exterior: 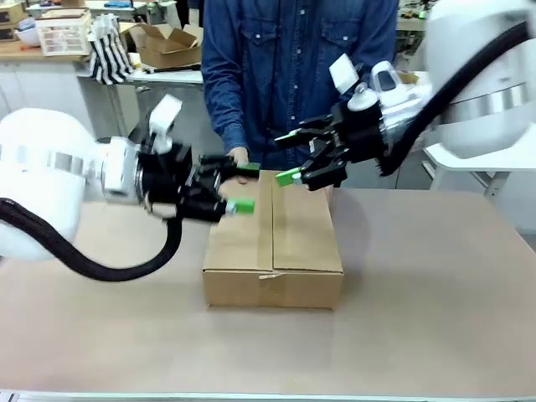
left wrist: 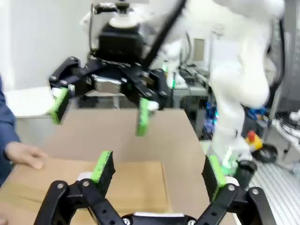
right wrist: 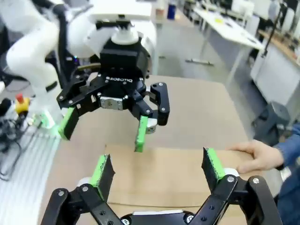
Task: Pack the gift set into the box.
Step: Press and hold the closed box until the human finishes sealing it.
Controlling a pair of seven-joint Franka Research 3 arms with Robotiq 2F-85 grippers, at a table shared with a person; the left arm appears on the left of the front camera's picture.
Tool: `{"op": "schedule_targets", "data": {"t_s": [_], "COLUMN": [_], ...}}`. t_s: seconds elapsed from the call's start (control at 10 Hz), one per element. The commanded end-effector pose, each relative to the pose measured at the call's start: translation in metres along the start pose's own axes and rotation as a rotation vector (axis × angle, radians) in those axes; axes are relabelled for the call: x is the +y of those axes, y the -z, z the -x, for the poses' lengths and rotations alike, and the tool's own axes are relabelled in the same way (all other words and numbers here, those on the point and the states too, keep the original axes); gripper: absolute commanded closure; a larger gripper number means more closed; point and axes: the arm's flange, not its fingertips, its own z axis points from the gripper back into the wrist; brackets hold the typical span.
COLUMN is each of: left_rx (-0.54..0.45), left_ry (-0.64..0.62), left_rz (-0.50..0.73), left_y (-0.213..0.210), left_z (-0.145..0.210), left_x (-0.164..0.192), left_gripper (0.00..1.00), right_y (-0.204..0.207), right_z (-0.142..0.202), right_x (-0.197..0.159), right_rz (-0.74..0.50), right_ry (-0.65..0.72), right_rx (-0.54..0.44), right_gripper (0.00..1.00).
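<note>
Front view: the box (exterior: 274, 243), plain brown corrugated cardboard, rectangular, flaps folded flat with a centre seam, sits mid-table. My left gripper (exterior: 243, 188) and right gripper (exterior: 287, 158) hover above its far end, jaws spread, empty. A person's hand (exterior: 239, 157) rests there.

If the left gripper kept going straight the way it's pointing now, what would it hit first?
Most likely the right gripper. The left gripper, jaws open, points across the top of the closed box and the other gripper faces it head-on, just above the box. Depth between them is hard to judge.
</note>
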Motion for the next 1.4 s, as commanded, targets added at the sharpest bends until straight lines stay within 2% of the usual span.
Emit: {"op": "schedule_targets", "data": {"t_s": [0.0,0.1,0.4,0.5,0.7,1.1,1.3], "left_rx": [0.066,0.067,0.094,0.126,0.133,0.125,0.116], "left_ry": [-0.014,-0.041,-0.053,-0.063,-0.098,-0.135,-0.142], "left_rz": [0.006,-0.024,-0.112,-0.15,-0.15,-0.138,-0.144], "left_y": [-0.009,-0.012,-0.017,-0.018,-0.02,-0.019,-0.018], "left_z": [0.026,0.037,0.067,0.077,0.095,0.107,0.109], "left_x": [0.031,0.036,0.057,0.061,0.067,0.072,0.07], "left_gripper": [0.0,0.0,0.0,0.0,0.0,0.0,0.0], "right_y": [0.03,0.028,0.026,0.021,0.008,-0.004,0.001], "right_z": [0.095,0.111,0.149,0.151,0.153,0.162,0.167], "right_x": [-0.015,-0.014,-0.004,-0.002,0.0,0.0,0.0], "right_rz": [-0.129,-0.16,-0.135,-0.11,-0.077,-0.01,0.001], "right_ry": [-0.011,0.01,0.092,0.093,0.099,0.156,0.188], "right_rx": [-0.101,-0.119,-0.126,-0.13,-0.127,-0.056,-0.065], "right_gripper": [0.0,0.0,0.0,0.0,0.0,0.0,0.0]}}
